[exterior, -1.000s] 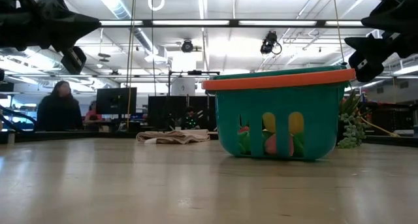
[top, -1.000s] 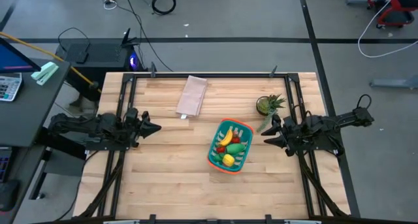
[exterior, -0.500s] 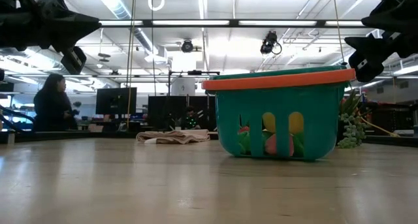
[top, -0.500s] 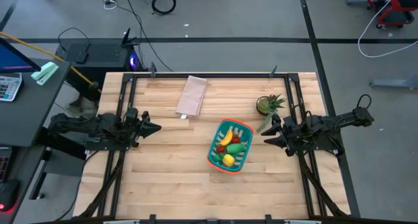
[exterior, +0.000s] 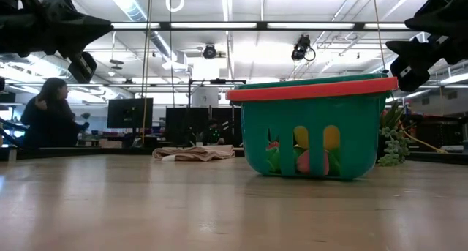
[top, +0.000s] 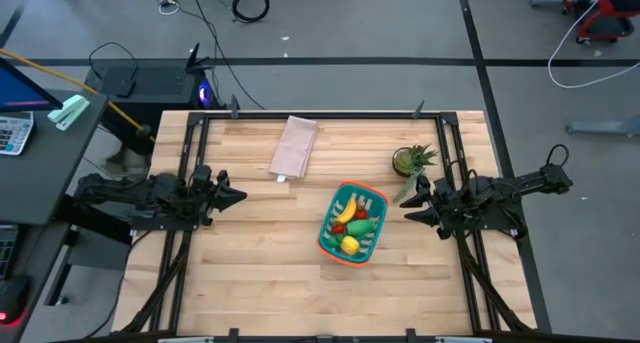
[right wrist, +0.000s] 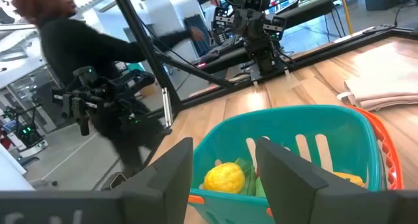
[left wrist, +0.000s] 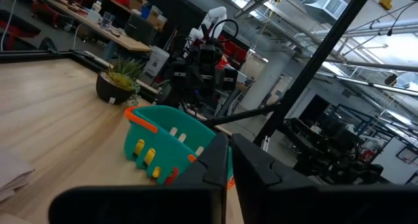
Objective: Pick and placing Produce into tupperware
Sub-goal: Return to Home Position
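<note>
The teal basket with an orange rim (top: pixel 352 223) stands on the table, right of centre. It also shows in the low view (exterior: pixel 314 126). Inside lie a yellow banana (top: pixel 346 211), a red ball (top: pixel 338 228), a green pod (top: pixel 363 226) and a yellow lemon (top: pixel 350 245). My left gripper (top: pixel 236 195) hangs above the table's left side, shut and empty, its fingers pointing toward the basket (left wrist: pixel 173 142). My right gripper (top: pixel 408 209) hangs just right of the basket, open and empty (right wrist: pixel 225 178). The lemon shows in the right wrist view (right wrist: pixel 224 177).
A flat beige folded cloth (top: pixel 294 147) lies at the far side, left of centre. A small potted green plant (top: pixel 410 161) stands at the far right, close to my right arm. Bare wood lies in front of and left of the basket. A person (exterior: pixel 47 119) is in the room behind.
Both arms and the basket have kept still. The person in the room behind the table has moved a little to the left in the low view.
</note>
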`<state>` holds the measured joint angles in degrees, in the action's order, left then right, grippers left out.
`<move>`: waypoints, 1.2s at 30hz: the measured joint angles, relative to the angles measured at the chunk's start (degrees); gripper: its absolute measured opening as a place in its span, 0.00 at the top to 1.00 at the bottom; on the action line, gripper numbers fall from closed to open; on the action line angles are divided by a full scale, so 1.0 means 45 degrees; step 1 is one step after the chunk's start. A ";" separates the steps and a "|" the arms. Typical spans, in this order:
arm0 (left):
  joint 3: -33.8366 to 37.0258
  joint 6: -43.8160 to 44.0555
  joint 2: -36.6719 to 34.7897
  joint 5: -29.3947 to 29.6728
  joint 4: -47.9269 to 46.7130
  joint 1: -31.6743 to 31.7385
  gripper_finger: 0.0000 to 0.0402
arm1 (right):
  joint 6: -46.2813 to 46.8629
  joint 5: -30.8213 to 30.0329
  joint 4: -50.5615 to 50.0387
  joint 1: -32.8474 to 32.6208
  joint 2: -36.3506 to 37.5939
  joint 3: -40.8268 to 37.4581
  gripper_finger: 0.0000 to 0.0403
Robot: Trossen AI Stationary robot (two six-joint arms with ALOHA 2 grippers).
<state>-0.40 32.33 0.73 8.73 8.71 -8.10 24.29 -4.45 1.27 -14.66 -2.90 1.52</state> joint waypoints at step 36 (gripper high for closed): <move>0.0005 -0.0002 0.0000 0.0000 -0.0003 0.0001 0.92 | 0.0000 0.0005 0.0002 -0.0005 0.0000 0.0004 0.56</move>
<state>-0.38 32.33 0.73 8.73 8.70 -8.10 24.29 -4.43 1.28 -14.68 -2.90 1.54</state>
